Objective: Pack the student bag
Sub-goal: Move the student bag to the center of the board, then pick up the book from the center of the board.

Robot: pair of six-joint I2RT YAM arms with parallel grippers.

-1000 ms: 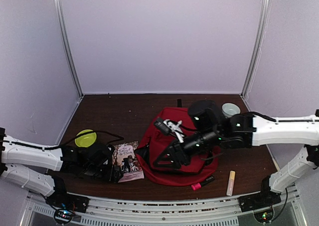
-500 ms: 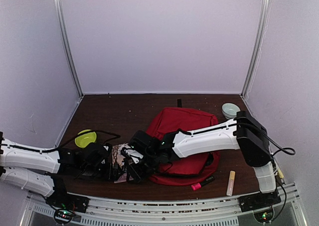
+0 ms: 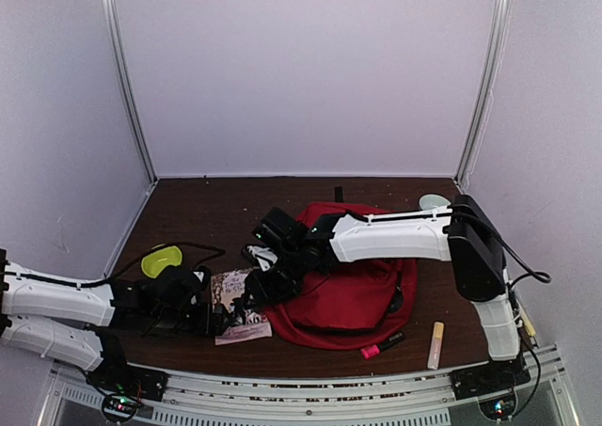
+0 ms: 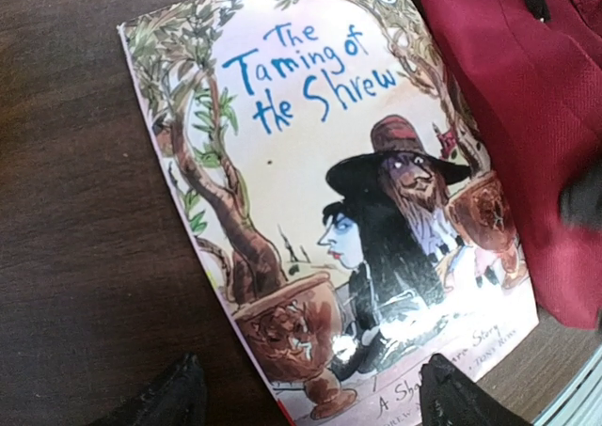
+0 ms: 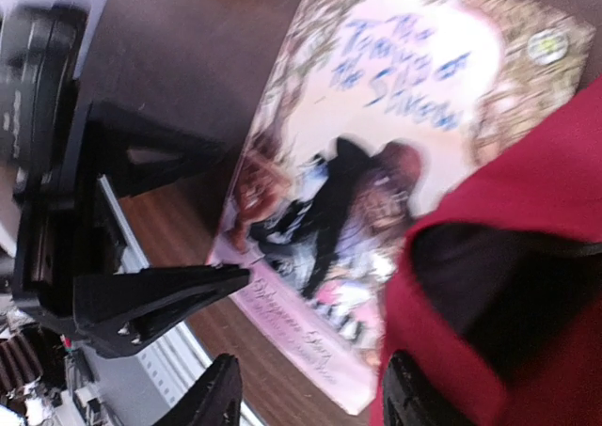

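Top cam: we see the student bag [image 3: 362, 294] slumped red and soft on the worktop [image 3: 207, 219], touching the book [image 3: 229, 287] on its right side. The right end effector [image 3: 246, 299] sits at the bag's left edge, farther back than the left end effector [image 3: 215, 322]. Left wrist: that one's spread wide astride the book's near end, bag off to the right. Right wrist: part-spread, pinching nothing, with the bag's dark-lined opening just below.

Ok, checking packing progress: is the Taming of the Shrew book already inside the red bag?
No, the book lies flat on the table beside the student bag, its cover in full view.
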